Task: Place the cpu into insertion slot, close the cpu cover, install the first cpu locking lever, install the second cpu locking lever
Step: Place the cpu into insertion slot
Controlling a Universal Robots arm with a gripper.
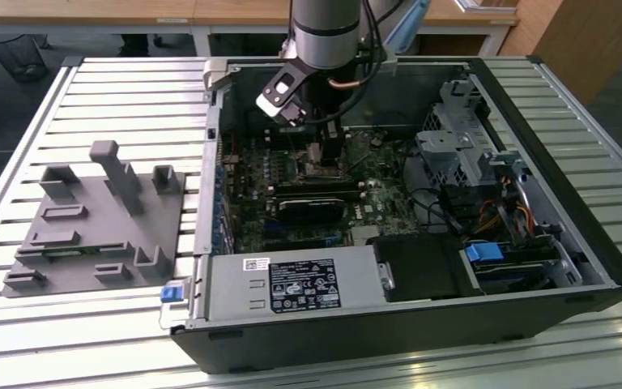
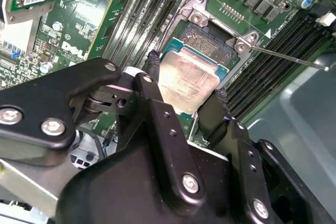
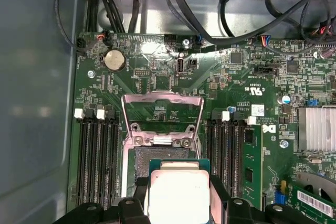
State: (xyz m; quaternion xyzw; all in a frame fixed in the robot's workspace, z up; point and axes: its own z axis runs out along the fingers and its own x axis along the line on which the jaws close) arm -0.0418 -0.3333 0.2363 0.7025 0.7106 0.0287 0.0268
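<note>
Cpu (image 2: 188,80), a small thin square chip with a silvery-grey metal top face and a teal-green edge, is clamped between the two black fingers (image 2: 151,72) of the tool (image 1: 327,152), one finger on each of two opposite sides. The cpu hangs over one part of the insertion slot (image 2: 210,39), a small square socket with a dark centre and a silvery metal rim. The rest of that dark centre lies uncovered beyond the chip (whether the chip's underside already touches the socket I cannot tell). In the first wrist view the chip (image 3: 178,192) appears with the socket (image 3: 157,160) just beyond it, and the cpu cover (image 3: 163,97), a thin silvery square metal frame with a square window, stands swung open at the socket's far edge. A thin silvery metal rod (image 2: 289,56) sticks out from one corner of the socket, lifted clear of the board. Long narrow black memory slots (image 3: 97,156) run along both sides of the socket on the green circuit board (image 3: 157,77), which also carries a round silver coin battery (image 3: 114,60) and a finned silver heatsink (image 3: 317,129). In the exterior view the silver arm (image 1: 327,32) reaches down into an open black computer case (image 1: 398,332) lying on a slatted silver table (image 1: 95,89). A grey plastic fixture block (image 1: 95,219) sits beside the case on the exterior view's left.
</note>
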